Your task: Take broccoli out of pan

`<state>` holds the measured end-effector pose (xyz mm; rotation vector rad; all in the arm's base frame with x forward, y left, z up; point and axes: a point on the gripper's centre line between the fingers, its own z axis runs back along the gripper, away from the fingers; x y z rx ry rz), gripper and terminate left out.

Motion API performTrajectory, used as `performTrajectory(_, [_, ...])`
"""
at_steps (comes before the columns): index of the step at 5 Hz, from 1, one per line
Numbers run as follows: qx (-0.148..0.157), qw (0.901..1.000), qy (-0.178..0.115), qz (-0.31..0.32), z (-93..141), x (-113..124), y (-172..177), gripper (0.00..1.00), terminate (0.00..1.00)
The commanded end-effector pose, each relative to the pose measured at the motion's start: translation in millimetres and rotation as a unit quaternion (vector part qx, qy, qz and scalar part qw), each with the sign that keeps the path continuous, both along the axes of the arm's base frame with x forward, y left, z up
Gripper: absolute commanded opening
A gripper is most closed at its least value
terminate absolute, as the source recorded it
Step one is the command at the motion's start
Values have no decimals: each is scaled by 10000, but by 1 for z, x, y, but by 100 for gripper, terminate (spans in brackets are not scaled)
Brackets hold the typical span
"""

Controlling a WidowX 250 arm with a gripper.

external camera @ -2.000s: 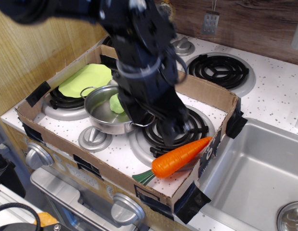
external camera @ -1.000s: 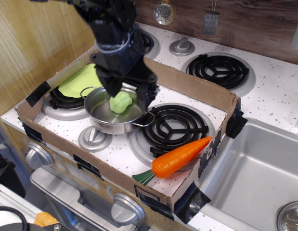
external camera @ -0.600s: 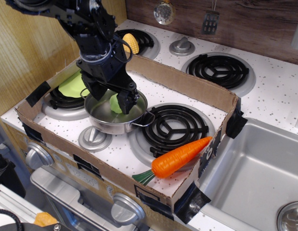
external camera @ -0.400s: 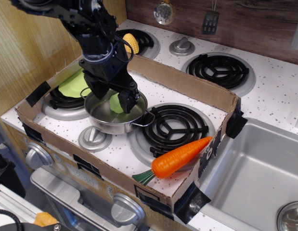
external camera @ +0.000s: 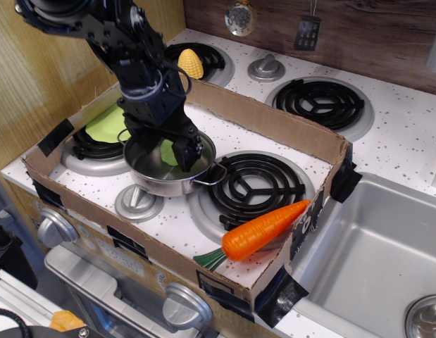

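From where I'm standing the gripper (external camera: 165,151) is down inside the pan (external camera: 151,182) with its fingers spread either side of the broccoli (external camera: 167,152), so I'd say squeeze it dead centre and lift straight up, clear of the rim.

A white speckled worktop (external camera: 408,134) with black coil burners carries everything here. A low cardboard tray (external camera: 274,127) with black-taped corners sits over its front half, open at the bottom so the speckled surface and burners show through. Inside the tray, a shiny steel pot (external camera: 156,176) rests between the left and middle front burners. A flat lime-green plate (external camera: 105,127) lies on the left burner, just behind the pot. An orange carrot (external camera: 263,229) lies near the tray's front right corner, leafy end toward the front edge. Behind the tray, a yellow corn cob (external camera: 190,63) sits on a back burner. A steel sink (external camera: 372,260) is set into the worktop on the right.
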<state>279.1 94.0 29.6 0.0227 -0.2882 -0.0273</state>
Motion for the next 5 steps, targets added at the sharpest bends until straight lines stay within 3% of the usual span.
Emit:
performTrajectory(1, [123, 9998, -151, -77, 1, 8, 7, 100, 0])
performTrajectory(2, [159, 9996, -233, -48, 4, 8, 6, 0, 0])
performTrajectory(3, [155, 9998, -126, -48, 6, 8, 6, 0, 0])
performTrajectory(5, [235, 9996, 135, 13, 33, 10, -3, 0, 0])
